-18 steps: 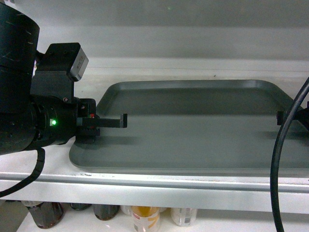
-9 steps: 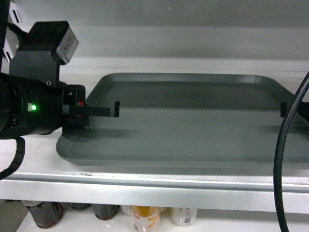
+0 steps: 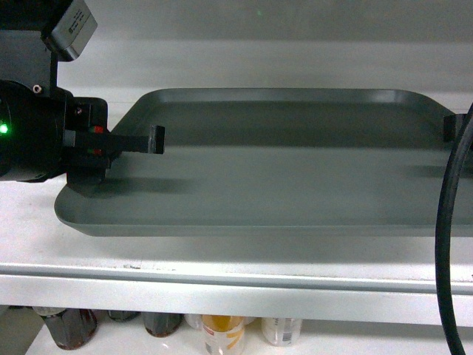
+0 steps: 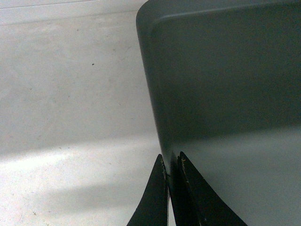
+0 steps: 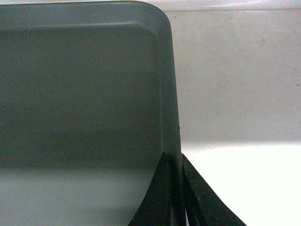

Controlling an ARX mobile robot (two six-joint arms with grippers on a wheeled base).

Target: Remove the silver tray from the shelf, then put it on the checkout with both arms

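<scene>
The large, flat, dull grey-silver tray with rounded corners and a low raised rim (image 3: 281, 163) is being held above the white metal store shelf board with its pale front lip (image 3: 222, 285), its near edge hanging clear of the board with a shadow showing beneath it. The black left gripper (image 3: 151, 139) is gripping the tray's left rim: in the left wrist view its two dark fingers (image 4: 153, 197) are pressed against either side of the rim, one outside and one inside. The right gripper (image 5: 174, 188) is doing the same at the right rim, its fingers (image 5: 155, 197) pinching the raised edge between them; in the head view only its black tip (image 3: 457, 126) is showing at the frame's right border, behind a thick black cable (image 3: 447, 222). Below the shelf board, the tops of several bottles and cans (image 3: 222, 333) are peeking out on a lower level
</scene>
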